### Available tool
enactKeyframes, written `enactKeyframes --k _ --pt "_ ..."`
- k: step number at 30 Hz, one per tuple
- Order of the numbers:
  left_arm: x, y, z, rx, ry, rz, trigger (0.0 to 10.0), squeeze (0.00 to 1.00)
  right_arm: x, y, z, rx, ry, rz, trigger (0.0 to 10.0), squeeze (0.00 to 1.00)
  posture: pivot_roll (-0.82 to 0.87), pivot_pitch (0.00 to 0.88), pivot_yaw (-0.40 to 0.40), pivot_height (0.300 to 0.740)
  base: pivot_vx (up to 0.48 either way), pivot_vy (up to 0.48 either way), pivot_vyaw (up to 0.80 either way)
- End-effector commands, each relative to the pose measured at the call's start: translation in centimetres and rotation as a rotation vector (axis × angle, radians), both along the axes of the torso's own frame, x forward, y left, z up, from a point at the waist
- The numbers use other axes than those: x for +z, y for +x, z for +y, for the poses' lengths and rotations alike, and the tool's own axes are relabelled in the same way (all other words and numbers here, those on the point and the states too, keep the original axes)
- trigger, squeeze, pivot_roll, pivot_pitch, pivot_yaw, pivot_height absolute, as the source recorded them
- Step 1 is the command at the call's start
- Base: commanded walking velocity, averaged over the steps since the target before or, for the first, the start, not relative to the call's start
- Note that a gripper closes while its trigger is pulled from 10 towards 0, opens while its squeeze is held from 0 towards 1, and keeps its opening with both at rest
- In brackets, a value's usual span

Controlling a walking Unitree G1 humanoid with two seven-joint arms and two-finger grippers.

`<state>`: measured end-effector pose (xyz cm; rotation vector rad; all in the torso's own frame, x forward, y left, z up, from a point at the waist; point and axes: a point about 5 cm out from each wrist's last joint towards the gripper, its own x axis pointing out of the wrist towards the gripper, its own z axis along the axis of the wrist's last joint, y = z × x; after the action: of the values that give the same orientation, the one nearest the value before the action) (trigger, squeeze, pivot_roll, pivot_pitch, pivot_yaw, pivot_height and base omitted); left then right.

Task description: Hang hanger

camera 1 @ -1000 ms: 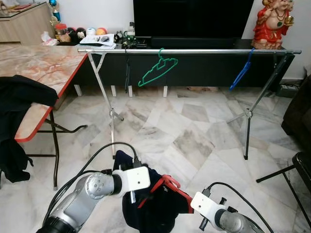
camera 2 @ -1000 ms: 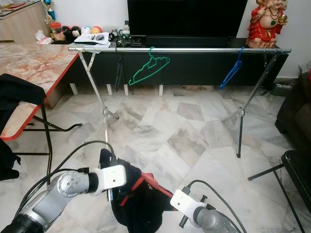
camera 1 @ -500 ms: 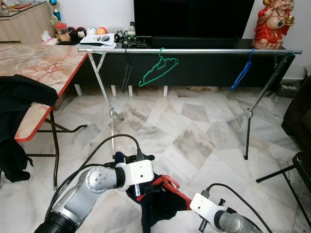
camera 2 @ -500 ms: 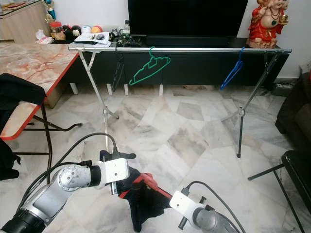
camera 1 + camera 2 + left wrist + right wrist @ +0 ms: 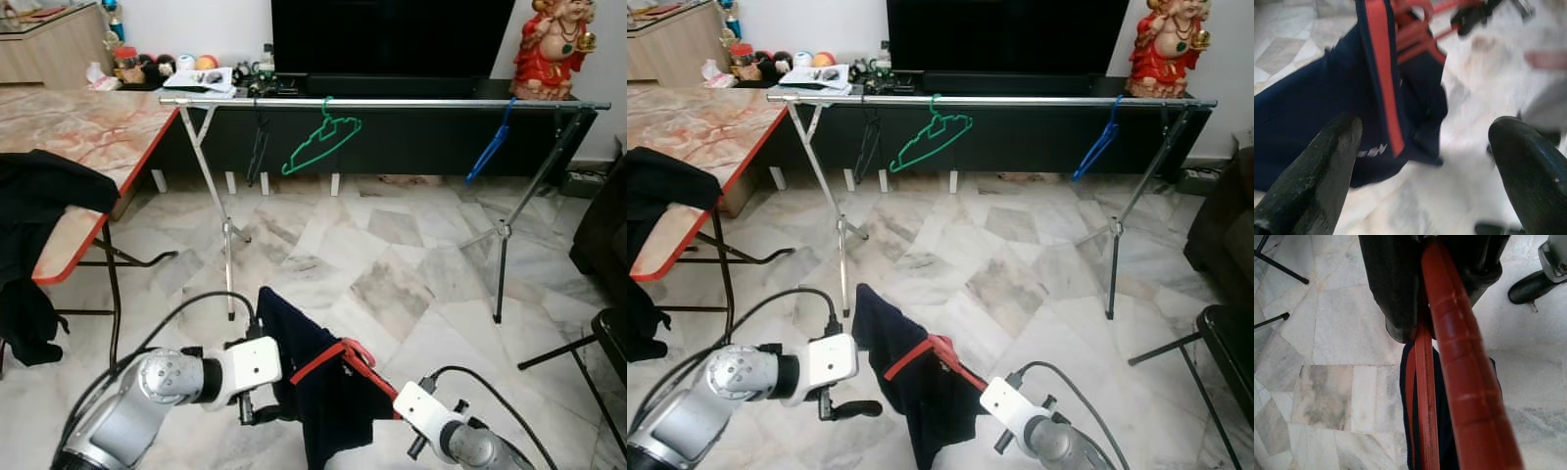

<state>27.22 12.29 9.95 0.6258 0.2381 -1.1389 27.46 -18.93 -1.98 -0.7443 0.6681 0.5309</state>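
A red hanger (image 5: pixel 348 354) carries a navy garment (image 5: pixel 323 392) with red trim, low in front of me above the marble floor. My right gripper (image 5: pixel 1442 279) is shut on the hanger's red bar, with the garment hanging below it. My left gripper (image 5: pixel 847 408) stands open just left of the garment and touches nothing; in the left wrist view its fingers (image 5: pixel 1317 181) spread wide with the garment (image 5: pixel 1327 107) ahead of them. The silver clothes rail (image 5: pixel 392 102) stands across the room and holds a green hanger (image 5: pixel 321 145), a blue hanger (image 5: pixel 487 152) and a black hanger (image 5: pixel 258 147).
A marble-top table (image 5: pixel 88 137) with a red edge stands at the left, black clothing (image 5: pixel 39 196) draped over its corner. Behind the rail are a black TV console and a red statue (image 5: pixel 552 49). A black chair (image 5: pixel 612 333) sits at the right.
My left gripper has let go of the garment and moved out to the left. The hanger has stayed at about the same height, and the garment now hangs spread from it.
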Motion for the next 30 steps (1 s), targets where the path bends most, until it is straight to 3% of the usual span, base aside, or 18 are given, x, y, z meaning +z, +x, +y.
enactKeyframes --k 1,4,14,21,30 --pt "-0.7 0.0 -0.6 0.010 -0.020 0.004 10.0 0.00 0.8 0.9 0.5 -0.009 0.034 -0.046 0.0 0.00 0.10 0.042 -0.044 0.740 0.000 0.000 0.00" --pt "-1.0 0.1 -0.8 0.038 -0.030 0.013 10.0 0.00 0.8 0.9 0.6 -0.004 0.036 -0.045 0.0 0.00 0.10 0.042 -0.045 0.740 0.000 0.000 0.00" --pt "-2.5 2.0 -0.7 0.288 -0.024 -0.003 10.0 0.00 0.6 0.6 0.6 0.016 0.032 -0.034 0.0 0.00 0.09 0.048 -0.050 0.740 0.000 0.000 0.00" --pt "-3.5 3.0 -0.7 0.445 -0.015 0.027 10.0 0.00 0.8 0.9 1.5 0.062 0.065 -0.037 0.0 0.00 0.10 0.055 -0.048 0.740 0.000 0.000 0.00" --pt "-4.2 3.6 -1.1 0.538 -0.026 0.047 10.0 0.00 0.9 0.7 2.4 0.143 0.094 -0.029 0.0 0.00 0.09 0.057 -0.051 0.740 0.000 0.000 0.00"
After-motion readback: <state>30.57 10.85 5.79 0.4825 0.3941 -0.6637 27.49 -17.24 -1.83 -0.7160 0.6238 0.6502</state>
